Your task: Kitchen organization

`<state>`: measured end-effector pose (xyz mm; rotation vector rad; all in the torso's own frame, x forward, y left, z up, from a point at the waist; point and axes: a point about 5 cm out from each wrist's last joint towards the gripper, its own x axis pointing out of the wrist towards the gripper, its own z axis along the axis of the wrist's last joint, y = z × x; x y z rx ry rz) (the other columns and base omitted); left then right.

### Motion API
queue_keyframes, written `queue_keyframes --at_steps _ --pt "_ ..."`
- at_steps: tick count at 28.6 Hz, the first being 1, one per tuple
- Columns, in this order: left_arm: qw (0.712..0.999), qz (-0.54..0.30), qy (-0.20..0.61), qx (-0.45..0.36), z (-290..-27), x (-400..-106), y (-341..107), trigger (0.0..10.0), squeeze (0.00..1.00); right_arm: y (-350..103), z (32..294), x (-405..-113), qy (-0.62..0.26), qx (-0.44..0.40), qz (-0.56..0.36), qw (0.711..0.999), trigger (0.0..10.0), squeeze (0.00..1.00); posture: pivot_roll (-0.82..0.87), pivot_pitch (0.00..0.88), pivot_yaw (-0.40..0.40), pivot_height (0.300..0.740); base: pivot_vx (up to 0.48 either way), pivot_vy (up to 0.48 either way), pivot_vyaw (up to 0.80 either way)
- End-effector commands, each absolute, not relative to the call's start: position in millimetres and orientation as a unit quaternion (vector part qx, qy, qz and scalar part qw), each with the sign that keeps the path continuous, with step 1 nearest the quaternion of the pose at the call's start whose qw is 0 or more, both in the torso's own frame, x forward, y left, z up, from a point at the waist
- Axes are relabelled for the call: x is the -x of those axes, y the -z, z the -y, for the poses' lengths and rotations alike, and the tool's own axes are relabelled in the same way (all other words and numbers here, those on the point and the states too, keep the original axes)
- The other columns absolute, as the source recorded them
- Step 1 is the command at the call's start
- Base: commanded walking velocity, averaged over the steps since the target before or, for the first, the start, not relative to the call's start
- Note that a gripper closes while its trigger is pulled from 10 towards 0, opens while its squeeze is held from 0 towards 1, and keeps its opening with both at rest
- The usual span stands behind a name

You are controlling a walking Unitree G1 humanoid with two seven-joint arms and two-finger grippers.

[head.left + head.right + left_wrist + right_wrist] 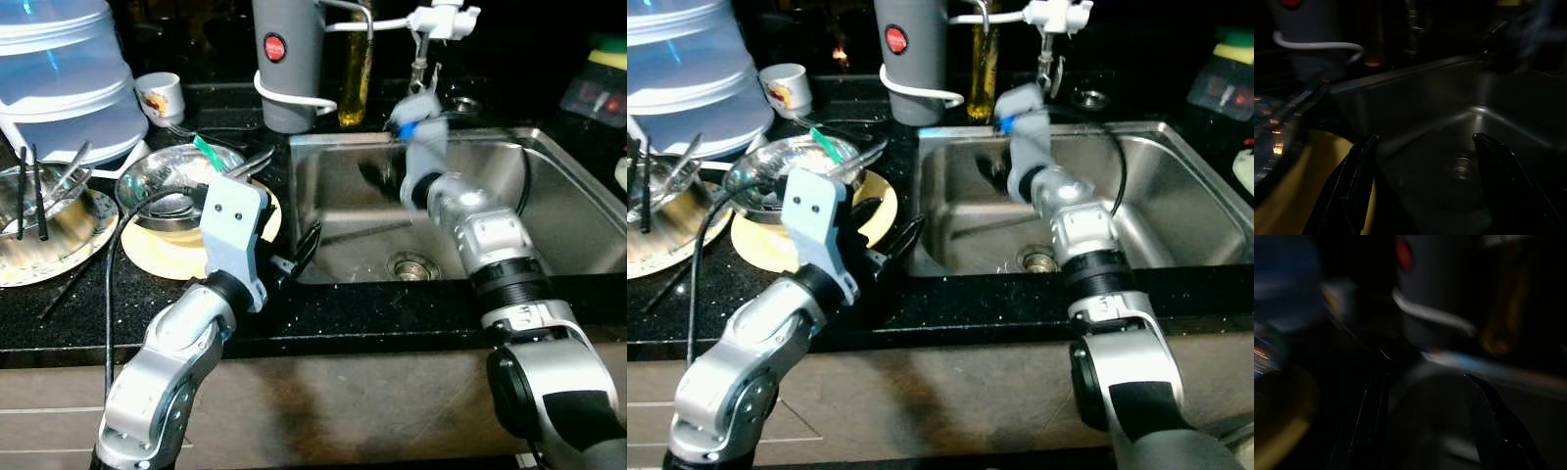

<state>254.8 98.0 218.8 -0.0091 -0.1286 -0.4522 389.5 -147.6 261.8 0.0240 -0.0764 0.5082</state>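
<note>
Left eye view, plates: two on the black counter, one white plate (pixel 54 257), one yellow plate (pixel 167 257) under a steel bowl (pixel 181 181).
Left gripper (pixel 299 253): fingers spread, empty, by the sink's left rim.
Sink (pixel 568 206): one.
Right gripper (pixel 1425 426): fingers spread, empty, above the sink.

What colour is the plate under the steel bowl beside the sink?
Pale yellow; the plate shows best in the left eye view.
</note>
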Motion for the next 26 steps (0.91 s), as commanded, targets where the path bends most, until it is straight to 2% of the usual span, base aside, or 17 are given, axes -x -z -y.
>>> queue_keyframes --at_steps 1,9,14,20,26 --pt "0.978 0.055 0.201 -0.004 -103 -258 -216 10.0 0.0 -262 147 -385 -0.272 -0.052 0.055 0.959 10.0 0.0 0.01 0.039 -0.004 0.74 0.0 0.0 0.0" --pt "0.984 0.041 0.173 -0.025 -107 -262 -211 10.0 0.0 -259 140 -380 -0.28 -0.126 0.077 0.949 10.0 0.0 0.01 0.038 0.0 0.74 0.0 0.0 0.0" --pt "0.986 0.042 0.157 -0.043 -109 -264 -210 10.0 0.0 -264 133 -372 -0.299 -0.205 0.101 0.927 10.0 0.0 0.02 0.034 -0.001 0.74 0.0 0.0 0.0" --pt "0.986 0.041 0.154 -0.045 -108 -264 -209 10.0 0.0 -260 121 -360 -0.326 -0.218 0.101 0.914 10.0 0.0 0.02 0.032 -0.004 0.74 0.0 0.0 0.0" --pt "0.987 0.043 0.148 -0.05 -109 -265 -208 10.0 0.0 -256 121 -359 -0.329 -0.205 0.09 0.918 10.0 0.0 0.02 0.022 -0.008 0.74 -0.307 0.0 0.0"
